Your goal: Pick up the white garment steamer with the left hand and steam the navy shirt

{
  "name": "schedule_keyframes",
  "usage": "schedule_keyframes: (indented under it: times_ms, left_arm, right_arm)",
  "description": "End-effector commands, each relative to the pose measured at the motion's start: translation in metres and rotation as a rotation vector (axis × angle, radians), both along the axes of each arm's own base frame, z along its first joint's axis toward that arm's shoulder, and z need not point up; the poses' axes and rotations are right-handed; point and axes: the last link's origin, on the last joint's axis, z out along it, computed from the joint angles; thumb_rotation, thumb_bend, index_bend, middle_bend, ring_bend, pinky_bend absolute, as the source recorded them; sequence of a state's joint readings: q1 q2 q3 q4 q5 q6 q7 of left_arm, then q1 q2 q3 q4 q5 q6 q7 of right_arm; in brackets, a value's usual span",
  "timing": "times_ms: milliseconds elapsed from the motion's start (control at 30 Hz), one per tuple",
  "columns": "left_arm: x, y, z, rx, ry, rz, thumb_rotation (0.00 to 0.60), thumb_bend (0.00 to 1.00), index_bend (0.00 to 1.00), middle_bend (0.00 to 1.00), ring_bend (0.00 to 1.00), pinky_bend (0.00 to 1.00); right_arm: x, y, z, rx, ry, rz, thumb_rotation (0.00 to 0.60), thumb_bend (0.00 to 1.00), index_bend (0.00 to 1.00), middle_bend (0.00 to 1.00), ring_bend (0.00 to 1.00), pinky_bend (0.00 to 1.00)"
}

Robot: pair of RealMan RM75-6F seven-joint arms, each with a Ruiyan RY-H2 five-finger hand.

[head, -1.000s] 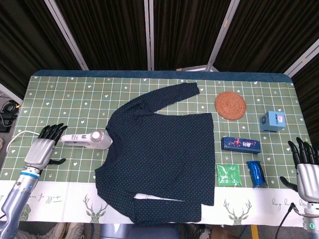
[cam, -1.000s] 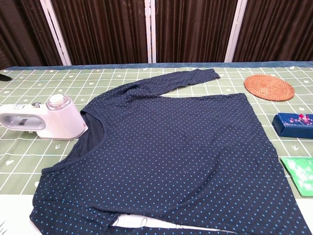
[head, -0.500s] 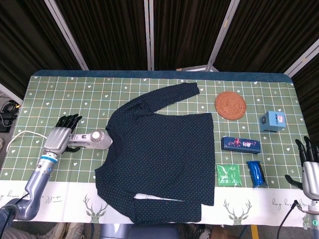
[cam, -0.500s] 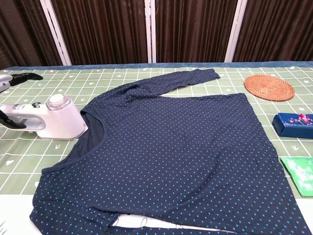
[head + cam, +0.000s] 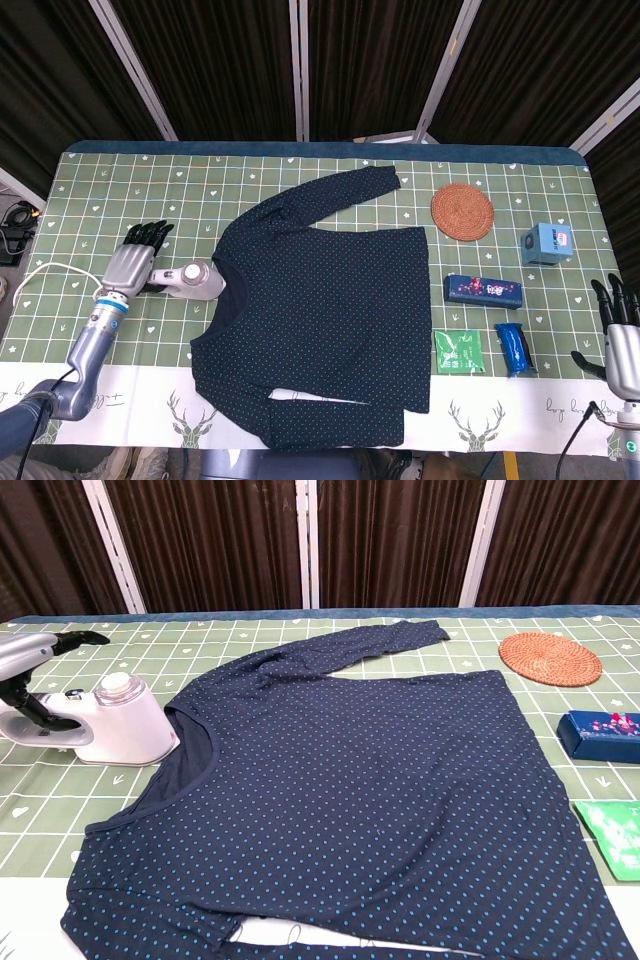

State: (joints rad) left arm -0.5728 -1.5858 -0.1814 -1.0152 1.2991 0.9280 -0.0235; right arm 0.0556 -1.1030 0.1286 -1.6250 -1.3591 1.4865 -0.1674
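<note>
Steamer pickup, grasp stage. White garment steamer (image 5: 188, 279) standing upright on its flat base on the green checked tablecloth (image 5: 320, 185), head just beside the collar of the navy shirt (image 5: 320, 310), handle pointing away from the shirt toward the table's left edge. Left hand (image 5: 135, 265) set over that handle, fingers spread above it and thumb reaching under in the chest view; not closed round it, nothing lifted, firm contact hard to judge. Right hand (image 5: 622, 340) held above the right table edge, fingers apart, holding nothing, well clear of the blue packet (image 5: 514, 348). Best now: settle the palm squarely onto the handle's middle, wrap the fingers fully underneath before any lift, keep the wrist in line with the handle so the heavier head does not swing down. Worth minding the white cord (image 5: 40, 275) trailing off to the left, likely to tug during the lift. Then raise straight up, clear of the collar, and carry the head over the shirt's chest without dragging or bunching the cloth.
</note>
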Motion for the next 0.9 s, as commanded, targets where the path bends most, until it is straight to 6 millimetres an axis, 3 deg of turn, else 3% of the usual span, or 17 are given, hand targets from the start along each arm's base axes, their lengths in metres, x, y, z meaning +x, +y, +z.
schedule_keyframes:
  times_ms: [33, 67, 133, 200, 233, 300, 367, 467, 667, 900]
  left_arm:
    - [0.002, 0.003, -0.003, 0.0, -0.006, -0.005, 0.6, 0.25, 0.0, 0.0, 0.0, 0.0]
    - [0.002, 0.004, -0.003, 0.003, -0.005, -0.007, 0.6, 0.25, 0.0, 0.0, 0.01, 0.0]
    - [0.002, 0.006, -0.005, 0.003, 0.0, -0.007, 0.6, 0.25, 0.03, 0.11, 0.09, 0.06]
    - [0.003, 0.007, -0.006, 0.007, 0.001, -0.011, 0.6, 0.25, 0.17, 0.39, 0.31, 0.28]
    - [0.003, 0.008, -0.006, 0.013, 0.003, -0.018, 0.6, 0.25, 0.24, 0.47, 0.38, 0.37]
    - [0.003, 0.008, -0.007, 0.025, 0.016, -0.034, 0.6, 0.26, 0.37, 0.59, 0.5, 0.56]
    - [0.002, 0.008, -0.008, 0.025, 0.02, -0.041, 0.6, 0.26, 0.48, 0.67, 0.58, 0.68]
    - [0.002, 0.007, -0.008, 0.016, 0.026, -0.054, 0.6, 0.27, 0.61, 0.77, 0.66, 0.79]
    - [0.002, 0.005, -0.005, 0.006, -0.007, -0.074, 0.6, 0.32, 0.78, 0.89, 0.78, 0.93]
    - [0.012, 0.0, 0.004, -0.012, -0.106, -0.113, 0.6, 0.37, 0.85, 0.91, 0.81, 0.99]
  right_arm:
    - [0.0, 0.0, 0.0, 0.0, 0.0, -0.002, 0.6, 0.0, 0.0, 0.0, 0.0, 0.0]
    - [-0.001, -0.001, 0.0, 0.0, 0.002, -0.005, 0.6, 0.0, 0.0, 0.0, 0.0, 0.0]
    - [-0.001, -0.001, 0.0, -0.001, 0.004, -0.006, 0.6, 0.0, 0.0, 0.0, 0.0, 0.0]
    - [0.0, -0.001, -0.001, -0.001, 0.005, -0.006, 0.6, 0.0, 0.0, 0.0, 0.0, 0.0]
    - [-0.001, -0.001, -0.001, -0.001, 0.006, -0.007, 0.6, 0.0, 0.0, 0.0, 0.0, 0.0]
    - [-0.001, -0.001, -0.001, 0.0, 0.01, -0.009, 0.6, 0.0, 0.0, 0.0, 0.0, 0.0]
    - [-0.001, -0.001, -0.002, 0.002, 0.01, -0.011, 0.6, 0.0, 0.0, 0.0, 0.0, 0.0]
    - [-0.001, -0.002, -0.003, 0.006, 0.013, -0.012, 0.6, 0.0, 0.0, 0.0, 0.0, 0.0]
    - [-0.002, -0.002, -0.004, 0.011, 0.014, -0.018, 0.6, 0.0, 0.0, 0.0, 0.0, 0.0]
    - [-0.001, -0.002, -0.005, 0.016, 0.016, -0.017, 0.6, 0.0, 0.0, 0.0, 0.0, 0.0]
